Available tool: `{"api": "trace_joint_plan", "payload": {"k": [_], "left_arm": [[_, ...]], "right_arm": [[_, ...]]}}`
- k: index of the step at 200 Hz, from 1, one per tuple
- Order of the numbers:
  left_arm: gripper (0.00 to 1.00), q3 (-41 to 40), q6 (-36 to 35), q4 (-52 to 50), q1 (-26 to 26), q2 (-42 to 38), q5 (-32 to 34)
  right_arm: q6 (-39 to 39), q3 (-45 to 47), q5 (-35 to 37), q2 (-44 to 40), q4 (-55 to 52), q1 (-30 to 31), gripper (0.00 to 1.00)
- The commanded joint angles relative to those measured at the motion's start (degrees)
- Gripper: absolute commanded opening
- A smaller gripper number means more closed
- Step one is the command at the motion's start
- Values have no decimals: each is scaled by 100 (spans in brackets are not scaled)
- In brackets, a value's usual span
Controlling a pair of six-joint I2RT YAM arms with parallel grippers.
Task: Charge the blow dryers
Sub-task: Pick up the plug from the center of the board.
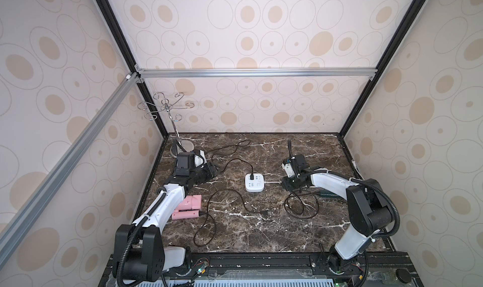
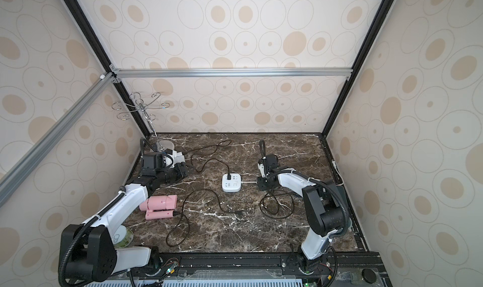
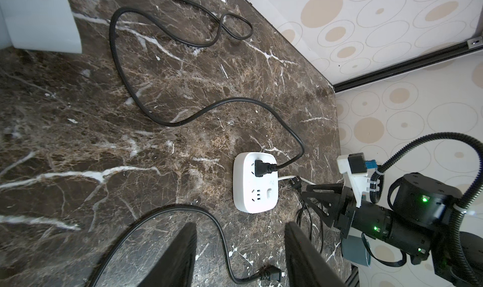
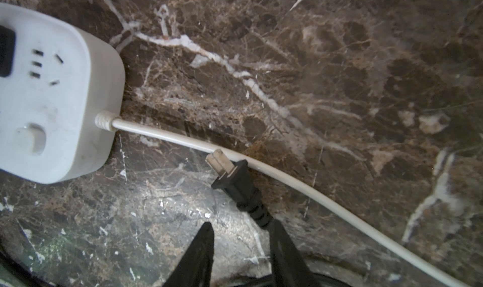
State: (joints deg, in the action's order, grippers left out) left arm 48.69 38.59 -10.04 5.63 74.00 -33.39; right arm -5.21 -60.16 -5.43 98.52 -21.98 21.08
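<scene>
Right gripper (image 4: 240, 225) part-open, empty, beside black plug (image 4: 235, 178). Best straddle plug body, not cord (image 4: 258, 215), w/ prongs facing socket block (image 4: 52, 89). Left gripper (image 3: 240, 225) open, empty.

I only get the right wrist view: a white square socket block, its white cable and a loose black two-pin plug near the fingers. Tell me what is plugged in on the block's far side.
Observer: A black plug is seated in the white square socket block. Its thin black cord trails across the table toward the small white blow dryer beside the left arm.
Operator: Report any other loose plug.
Observer: The small pink blow dryer lies by the left arm, and its black two-pin plug lies unplugged on the brown marble tabletop.
</scene>
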Motion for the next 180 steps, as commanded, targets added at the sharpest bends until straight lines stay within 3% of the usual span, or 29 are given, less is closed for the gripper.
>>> {"api": "trace_joint_plan", "payload": {"k": [1, 30, 98, 180], "left_arm": [[54, 77, -58, 55, 37, -20, -80], [54, 27, -39, 34, 35, -80, -38], [54, -8, -46, -24, 35, -201, -55], [54, -70, -41, -97, 39, -333, -19]], "right_arm": [[233, -338, -61, 201, -223, -66, 38], [221, -578, -638, 443, -450, -104, 31], [157, -216, -429, 310, -473, -104, 38], [217, -558, -450, 712, -841, -87, 35]]}}
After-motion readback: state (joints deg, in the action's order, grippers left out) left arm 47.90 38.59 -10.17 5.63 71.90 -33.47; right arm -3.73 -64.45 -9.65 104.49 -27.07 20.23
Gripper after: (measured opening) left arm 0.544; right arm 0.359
